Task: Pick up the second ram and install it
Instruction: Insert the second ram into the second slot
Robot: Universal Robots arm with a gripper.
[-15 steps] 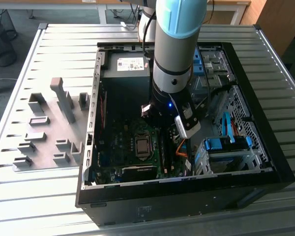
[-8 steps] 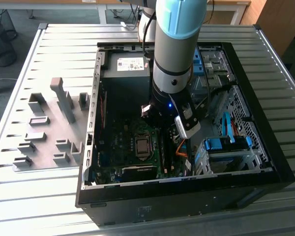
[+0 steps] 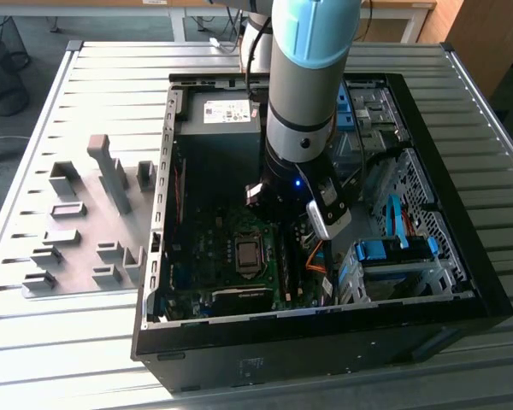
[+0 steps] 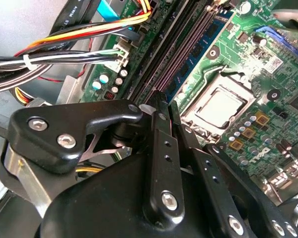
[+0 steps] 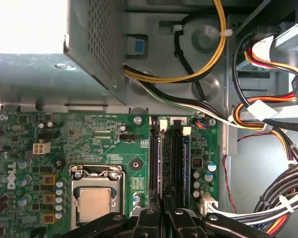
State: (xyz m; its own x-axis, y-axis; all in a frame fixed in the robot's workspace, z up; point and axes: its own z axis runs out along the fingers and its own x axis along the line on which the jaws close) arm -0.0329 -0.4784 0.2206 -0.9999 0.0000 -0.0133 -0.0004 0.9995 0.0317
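— Where's the stick?
— The second ram (image 5: 185, 163) stands in its slot (image 5: 175, 163); my gripper (image 5: 164, 201) is pinched shut above it.
— Advice?
— I'd press straight down, evenly.

Exterior view overlooks the case (image 3: 462, 256) (high up); wrist views share the motherboard (image 5: 104, 139).

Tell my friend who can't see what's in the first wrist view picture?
The gripper hangs over the memory slots on a green motherboard, its black fingers close together. A silver processor sits beside the slots, and bundled coloured cables run past.
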